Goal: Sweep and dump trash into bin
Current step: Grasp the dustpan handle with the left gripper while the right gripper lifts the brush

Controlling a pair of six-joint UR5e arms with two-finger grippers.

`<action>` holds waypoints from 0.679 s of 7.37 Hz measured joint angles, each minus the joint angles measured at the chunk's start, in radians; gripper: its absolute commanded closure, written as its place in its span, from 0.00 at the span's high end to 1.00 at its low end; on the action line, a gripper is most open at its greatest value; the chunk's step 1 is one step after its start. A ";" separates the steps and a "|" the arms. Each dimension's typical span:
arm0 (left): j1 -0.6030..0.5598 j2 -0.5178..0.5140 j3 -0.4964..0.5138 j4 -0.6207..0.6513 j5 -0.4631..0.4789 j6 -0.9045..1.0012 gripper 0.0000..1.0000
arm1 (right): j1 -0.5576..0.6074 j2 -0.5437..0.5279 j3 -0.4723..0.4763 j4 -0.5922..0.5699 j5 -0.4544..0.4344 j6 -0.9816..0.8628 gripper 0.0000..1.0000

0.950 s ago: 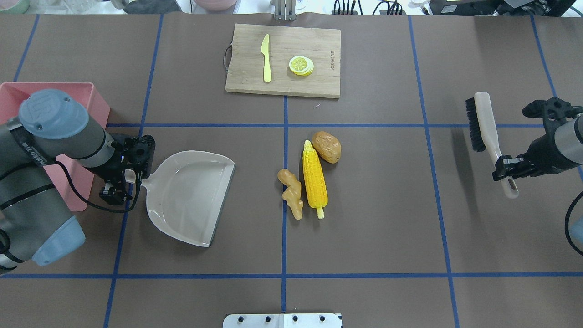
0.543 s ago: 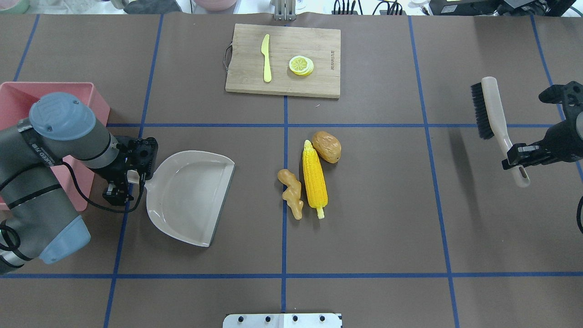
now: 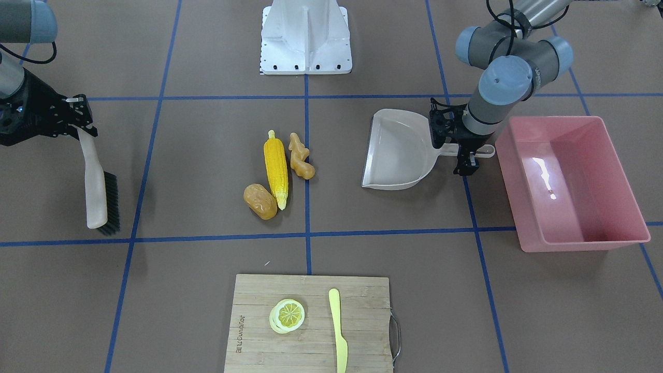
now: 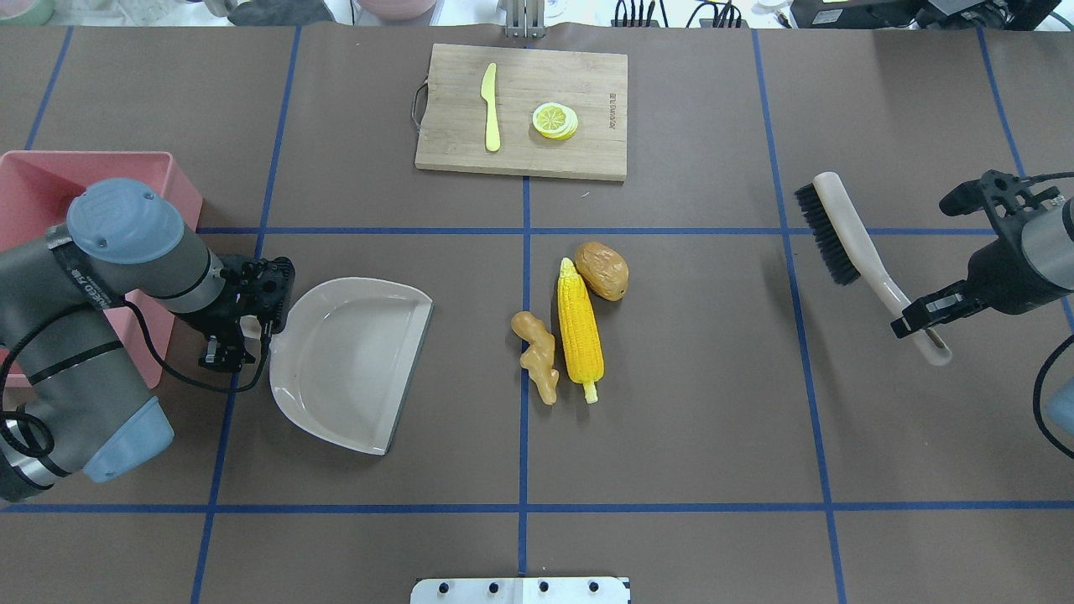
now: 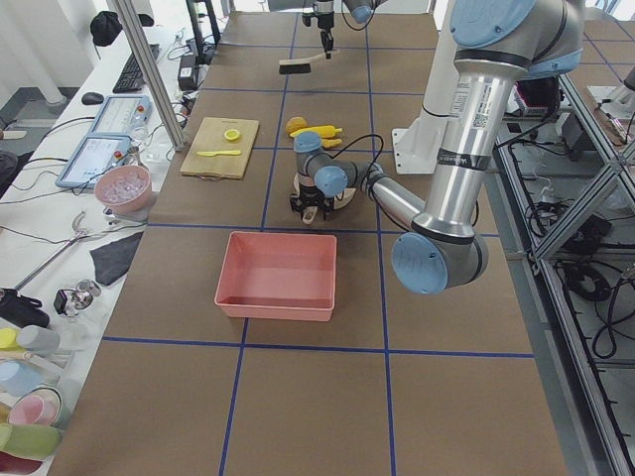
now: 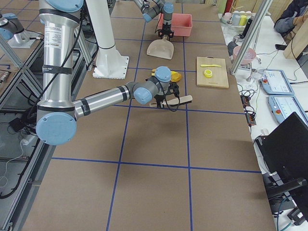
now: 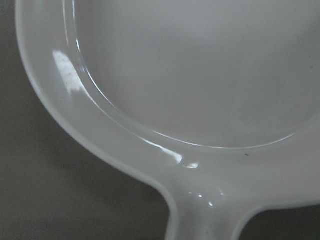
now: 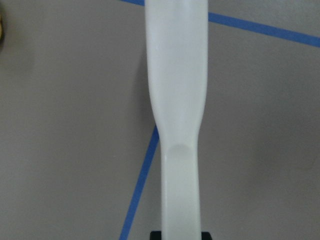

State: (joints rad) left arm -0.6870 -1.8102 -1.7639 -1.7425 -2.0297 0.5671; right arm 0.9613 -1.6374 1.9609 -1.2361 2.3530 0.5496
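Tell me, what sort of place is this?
Most likely a robotics lab: two robot arms at a table gridded with blue tape, toy food such as a corn cob, and tablets on a side bench.

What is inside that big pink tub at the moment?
Nothing: the tub shows only bare glossy floor with a light glare. From overhead, the left arm covers part of it.

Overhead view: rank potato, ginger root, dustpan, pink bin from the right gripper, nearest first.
From the right gripper, which holds the brush:
1. potato, right of centre
2. ginger root, on centre line
3. dustpan, left half
4. bin, far left
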 measured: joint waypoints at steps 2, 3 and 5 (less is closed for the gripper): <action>-0.002 0.005 -0.011 -0.006 -0.011 0.000 0.00 | -0.001 0.099 0.010 0.001 0.028 0.225 0.00; -0.006 0.005 -0.028 0.014 -0.024 0.001 0.00 | -0.002 0.155 0.012 0.005 0.060 0.366 0.00; -0.033 -0.001 -0.085 0.114 -0.056 0.003 0.00 | -0.002 0.196 0.006 0.012 0.094 0.479 0.00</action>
State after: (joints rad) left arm -0.7199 -1.8117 -1.8490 -1.6288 -2.0856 0.5704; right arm 0.9594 -1.4416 1.9670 -1.2246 2.4472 1.0282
